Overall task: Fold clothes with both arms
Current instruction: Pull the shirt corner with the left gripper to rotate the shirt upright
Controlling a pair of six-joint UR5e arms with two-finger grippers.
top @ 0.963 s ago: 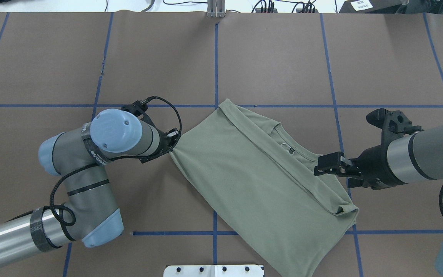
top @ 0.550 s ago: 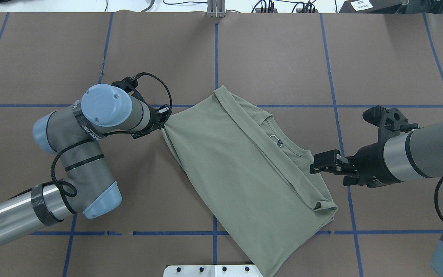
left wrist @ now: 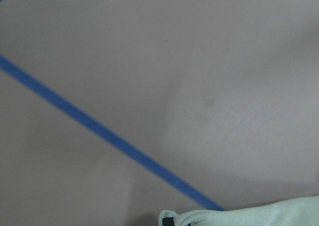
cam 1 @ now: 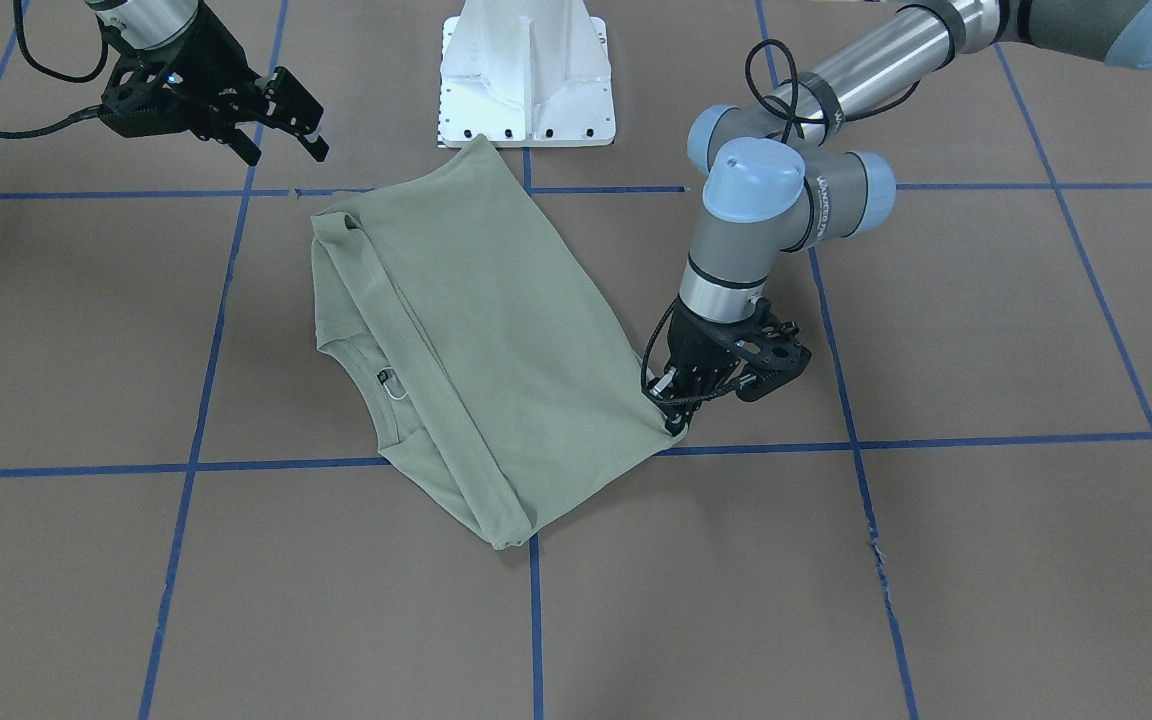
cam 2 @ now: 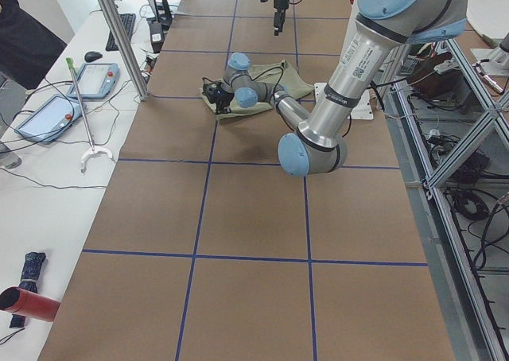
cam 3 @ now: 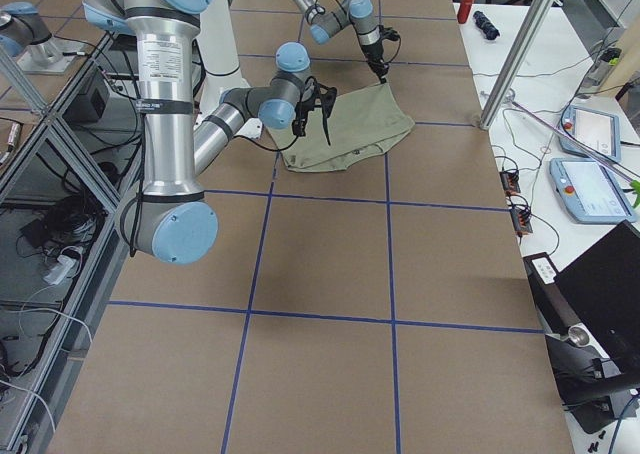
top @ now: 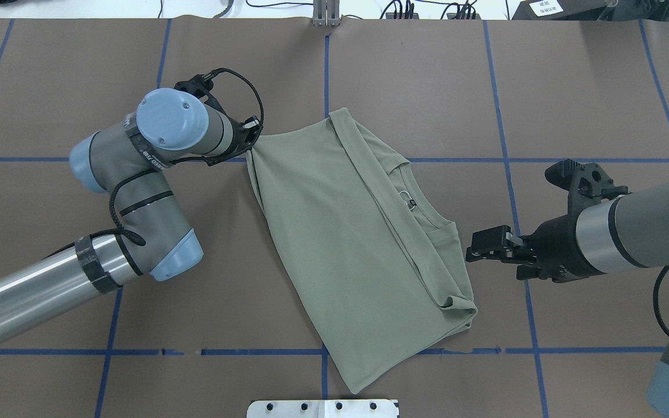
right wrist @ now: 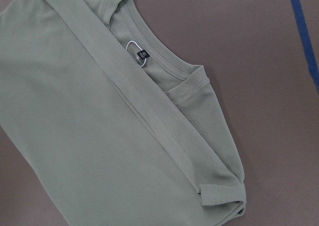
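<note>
**Fold in progress, near to far from the robot.**

Nearest, the white base (top: 323, 409) sits at the table (top: 427, 87) edge. One corner of the shirt (top: 340, 232) lies just in front of it. The shirt lies flat and diagonal across the blue tape lines (top: 543, 159). It is already narrowed to a long panel, with one side folded over along a straight crease that covers part of the neck opening.

Further out, the right gripper (top: 476, 249) hovers just beside the shirt's shoulder edge, apart from the cloth. Its jaws are spread and hold nothing. Beyond it, the black neck label (top: 410, 202) and the white string tag (top: 404, 194) show inside the collar.

Farthest, the left gripper (top: 251, 146) is closed on the shirt's far corner, and the fabric draws to a point between its fingers. Only that corner looks raised. The left wrist view shows just a sliver of cloth over bare table.

*Step in hand (judgement):* the lengthwise folds appear done. The left arm seems to be placing or squaring the panel by one corner, ahead of a crosswise fold.

*Next move (judgement):* a crosswise fold needs a second hold. The right gripper would have to descend onto an edge on its side and close through all layers without catching the collar alone. Both arms would then lift evenly, so the crease stays straight and the folded side does not slip open.
</note>
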